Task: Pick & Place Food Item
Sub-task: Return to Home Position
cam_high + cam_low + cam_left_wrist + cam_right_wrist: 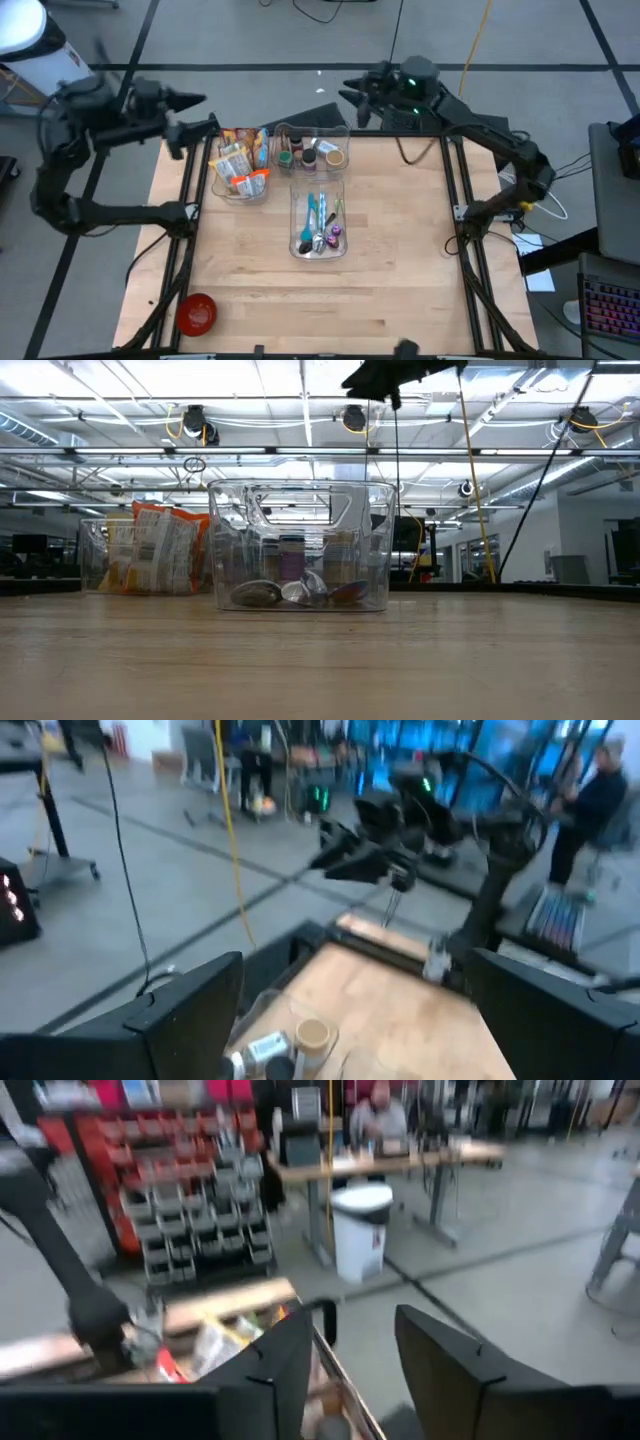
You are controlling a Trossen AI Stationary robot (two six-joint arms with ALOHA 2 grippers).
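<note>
High view: your left gripper (200, 99) hangs well off to the far left of the bottle bin (312, 129). Your right gripper (347, 95) is just past the bin's far side, seasoning bottles (312, 153) stand inside it, and noodle packs (242, 165) fill the bin just beside its left. Low view: the bottle bin shows only through the cutlery bin (300, 500) in front of it. Wrist views: the left pincer gapes wide and the right is partly open, both with nothing held, as the left fingers (190, 1010) and right fingers (455, 1365) show.

Robotics workshop: red parts-bin rack (180, 1190), workbench (400, 1155), grey concrete floor (520, 1290).
</note>
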